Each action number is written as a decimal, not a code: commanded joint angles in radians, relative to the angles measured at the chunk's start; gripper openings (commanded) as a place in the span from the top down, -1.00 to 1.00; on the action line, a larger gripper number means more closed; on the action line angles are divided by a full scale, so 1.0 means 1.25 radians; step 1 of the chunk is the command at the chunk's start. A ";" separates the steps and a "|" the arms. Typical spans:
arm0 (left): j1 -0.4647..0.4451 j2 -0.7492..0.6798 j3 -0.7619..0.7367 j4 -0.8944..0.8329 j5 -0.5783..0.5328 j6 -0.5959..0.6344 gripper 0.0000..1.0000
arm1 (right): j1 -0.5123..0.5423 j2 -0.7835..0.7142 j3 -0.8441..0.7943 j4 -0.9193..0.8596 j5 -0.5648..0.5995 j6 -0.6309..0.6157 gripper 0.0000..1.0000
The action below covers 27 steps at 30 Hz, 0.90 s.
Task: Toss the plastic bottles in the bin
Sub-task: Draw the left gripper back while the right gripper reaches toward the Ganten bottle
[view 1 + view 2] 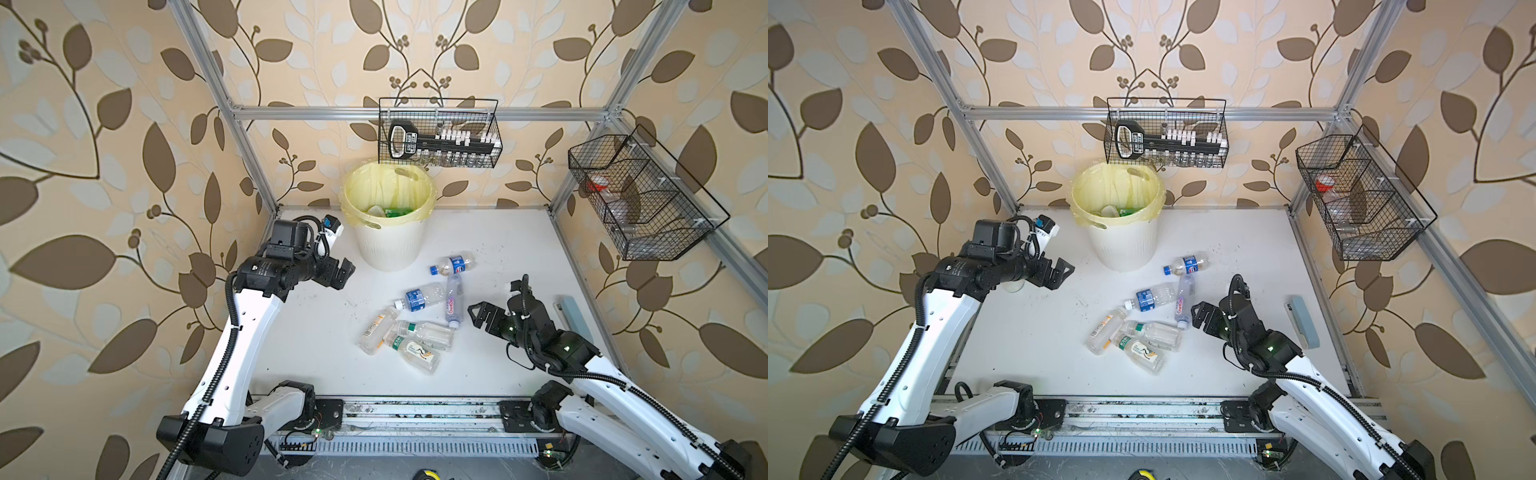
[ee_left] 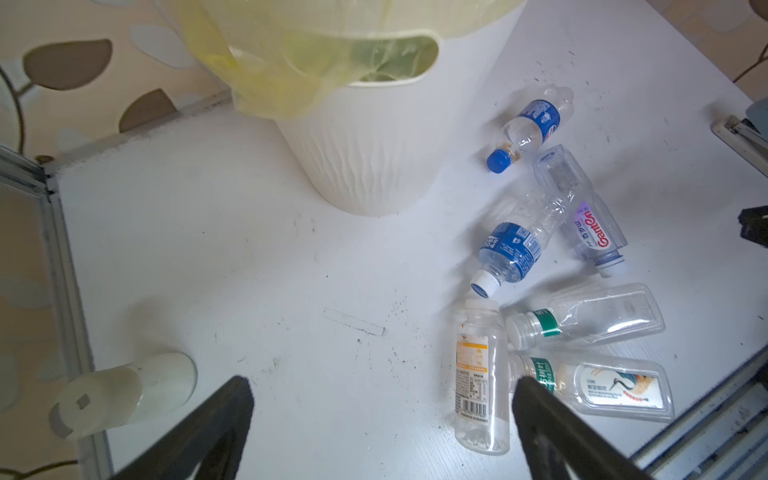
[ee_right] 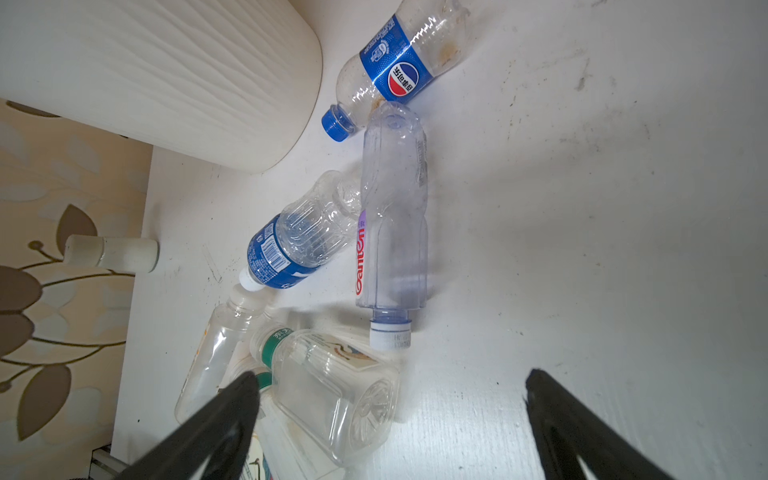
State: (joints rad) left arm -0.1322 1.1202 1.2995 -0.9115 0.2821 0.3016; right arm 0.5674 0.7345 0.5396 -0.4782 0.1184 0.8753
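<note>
1. The plastic bottles [image 1: 419, 332] are lying in a loose heap at the centre of both top views on the tabletop [image 1: 311, 332]. They are below the bin [image 1: 388, 245] at upper centre, which is already holding some.
2. The right gripper [image 1: 476, 316] is hovering wide and empty, just right of the Ganten bottle [image 1: 453, 301], probably the next pick.
3. Its side is touching the blue-labelled bottle [image 1: 419, 297], so gripping mid-body and lifting straight up is looking safest.
4. The left gripper [image 1: 345, 276] is hanging wide and empty left of the bin.

A lab test cell: aluminium frame [image 1: 316, 112], leaf-wallpaper panels [image 1: 104, 166], white table [image 1: 316, 332].
</note>
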 commanded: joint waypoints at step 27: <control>-0.006 -0.146 -0.348 0.135 0.022 0.066 -0.98 | 0.056 0.094 -0.028 0.057 0.021 0.009 -1.00</control>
State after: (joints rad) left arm -0.1322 0.9657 0.8921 -0.7986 0.3252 0.3672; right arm 0.6312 0.8398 0.5224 -0.4355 0.1242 0.8745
